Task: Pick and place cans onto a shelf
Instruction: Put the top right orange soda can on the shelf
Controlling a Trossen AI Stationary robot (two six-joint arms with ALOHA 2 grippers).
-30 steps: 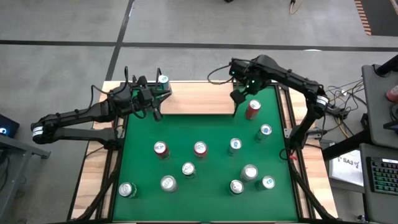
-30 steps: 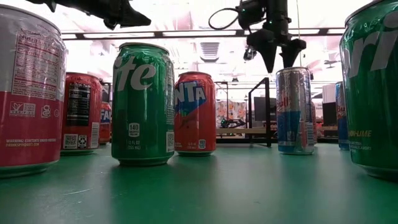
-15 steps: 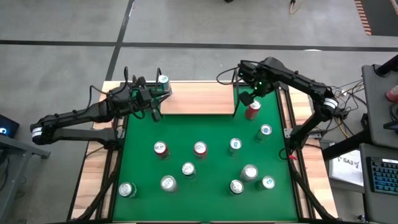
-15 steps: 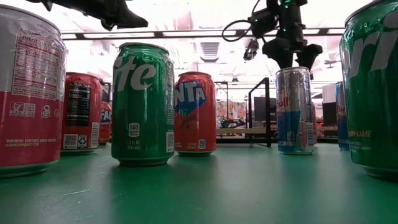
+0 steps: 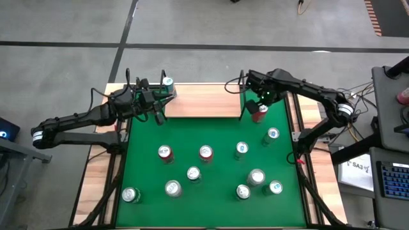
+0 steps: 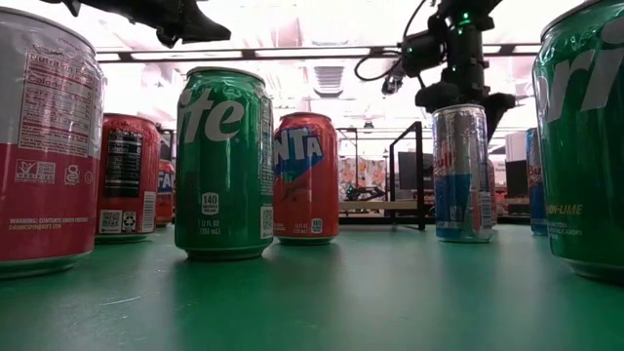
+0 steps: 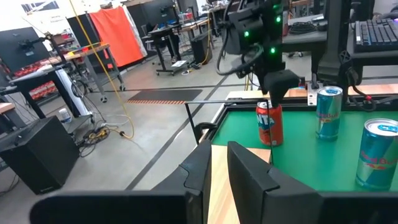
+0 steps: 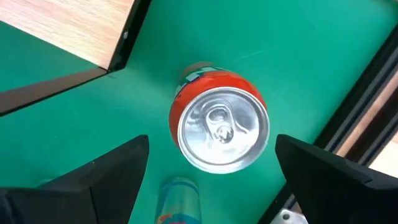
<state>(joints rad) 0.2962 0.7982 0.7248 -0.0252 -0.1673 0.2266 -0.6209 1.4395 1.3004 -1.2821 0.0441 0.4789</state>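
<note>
1. Green felt covers the wood-edged table (image 5: 211, 131), and loose drink cans stand upright across its near half: silver-topped ones in the front row (image 5: 172, 188) and two red-bodied cans (image 5: 165, 153) further in.
2. Seen from table height, a green lemon-lime can (image 6: 223, 163) stands nearest the middle, with an orange-red soda can (image 6: 305, 177) just behind it and a tall silver-and-blue can (image 6: 463, 173) off to one side.
3. Further back, near the table's far right corner, a red-orange can with a silver pull-tab top (image 8: 219, 127) stands upright on the felt, just beside the end of the shelf.
4. Directly above that can hangs the right gripper (image 5: 259, 105); its two dark fingers (image 8: 118, 168) are spread wide, one on each side of the can and clear of it, so it has hold of nothing.
5. At the far edge lies the flat light-wood shelf board (image 5: 198, 102) with thin black wire uprights (image 5: 241, 96) at its ends; a single silver-topped can (image 5: 168, 82) stands at its left end.
6. Beside that can sits the left gripper (image 5: 155, 105), its fingers (image 7: 249, 180) drawn nearly together with nothing between them.
</note>
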